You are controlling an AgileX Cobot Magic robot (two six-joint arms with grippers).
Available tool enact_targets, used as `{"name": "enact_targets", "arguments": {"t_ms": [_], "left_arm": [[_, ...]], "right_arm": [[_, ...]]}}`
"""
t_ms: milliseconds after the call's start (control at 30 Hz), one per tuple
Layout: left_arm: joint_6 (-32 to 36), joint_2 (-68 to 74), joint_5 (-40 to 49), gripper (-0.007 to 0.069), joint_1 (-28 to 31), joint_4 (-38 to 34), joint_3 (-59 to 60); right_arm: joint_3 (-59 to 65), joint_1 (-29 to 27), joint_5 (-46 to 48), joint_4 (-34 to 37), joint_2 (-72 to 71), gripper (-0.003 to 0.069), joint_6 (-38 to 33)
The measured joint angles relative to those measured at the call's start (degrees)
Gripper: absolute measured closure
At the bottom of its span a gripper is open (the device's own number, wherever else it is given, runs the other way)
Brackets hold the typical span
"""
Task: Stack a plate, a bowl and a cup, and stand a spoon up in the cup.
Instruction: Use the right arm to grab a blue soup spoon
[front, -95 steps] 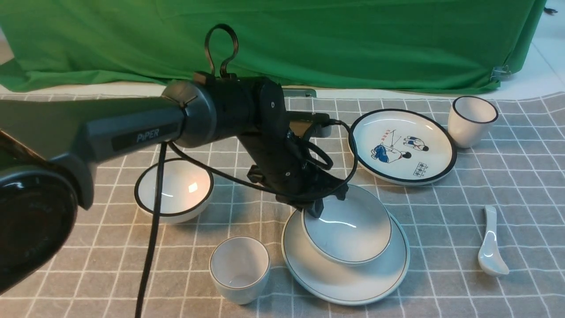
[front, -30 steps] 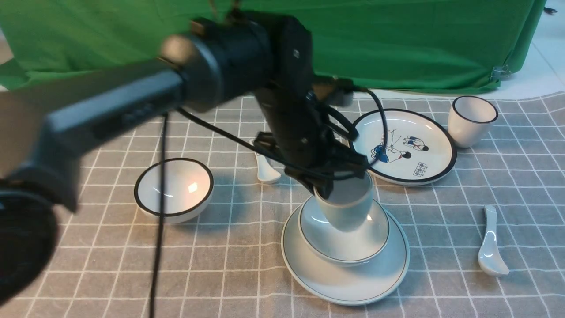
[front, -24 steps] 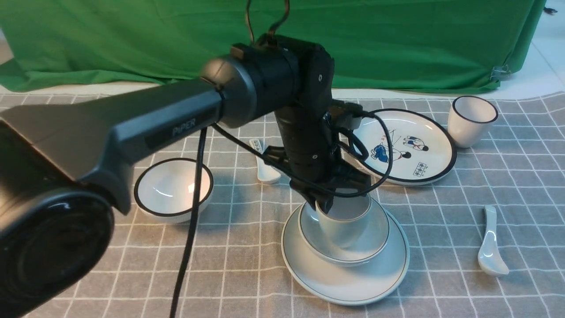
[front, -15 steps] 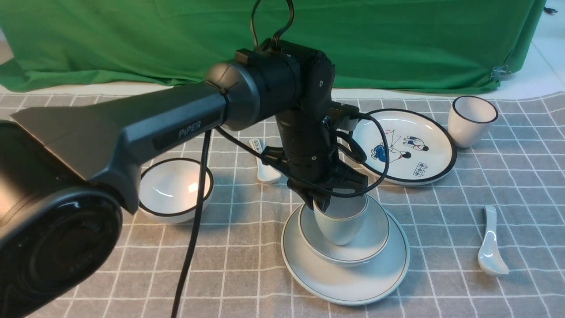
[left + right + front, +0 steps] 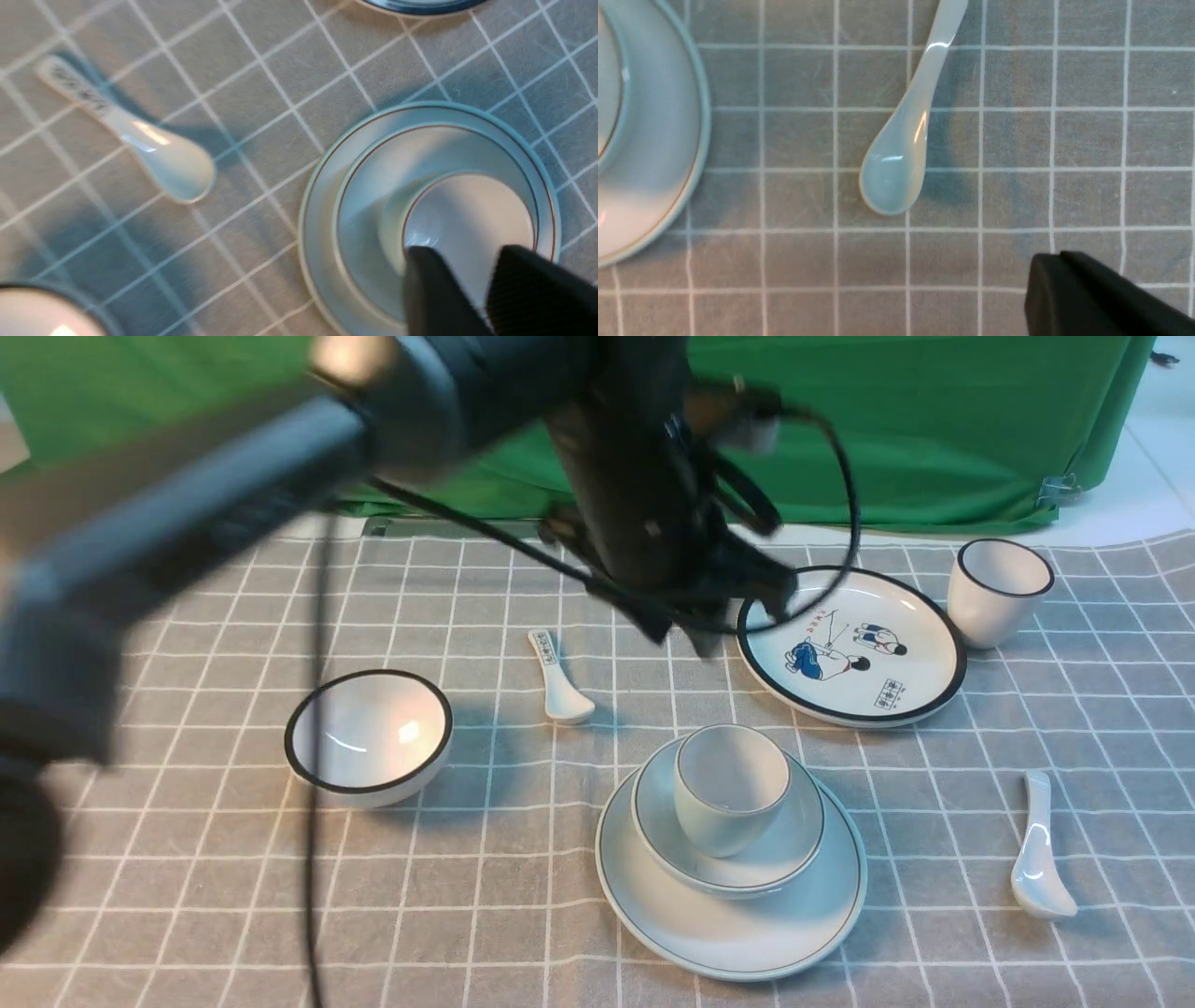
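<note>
The plain white plate (image 5: 738, 943) lies near the front of the cloth with the bowl (image 5: 794, 845) in it and the cup (image 5: 729, 791) upright in the bowl. My left gripper (image 5: 681, 635) hangs blurred above this stack, open, with nothing between its fingers. The left wrist view looks down past the fingers (image 5: 430, 289) onto the cup (image 5: 467, 214), bowl (image 5: 364, 205) and plate (image 5: 315, 233). The plain spoon (image 5: 1036, 854) lies flat on the cloth to the right. My right gripper (image 5: 1048, 270) is shut and empty, hovering near the spoon (image 5: 901, 154), which lies beside the plate (image 5: 668, 140).
A black-rimmed bowl (image 5: 369, 733) sits at the left. A spoon with a printed handle (image 5: 558, 679) lies behind the stack. A cartoon plate (image 5: 851, 644) and a black-rimmed cup (image 5: 997, 590) stand at the back right. A green curtain (image 5: 934, 420) closes off the far edge.
My left gripper set the cup down into the bowl, opened off it, and has risen almost straight up. The cup now stands alone in the bowl.
</note>
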Motion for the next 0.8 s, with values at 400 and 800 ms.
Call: {"name": "enact_targets", "arguments": {"t_ms": [400, 800], "left_arm": [[-5.3, -30.2, -14.3, 0.0615, 2.8, 4.7, 38.6], [-9.3, -44.4, -18.2, 0.0615, 7.3, 5.6, 55.2]], "right_arm": [[-11.5, 0.5, -7.5, 0.9, 28.5, 0.0153, 3.7], [-13.9, 4.5, -11.3, 2.3, 36.9, 0.0361, 2.7]]}}
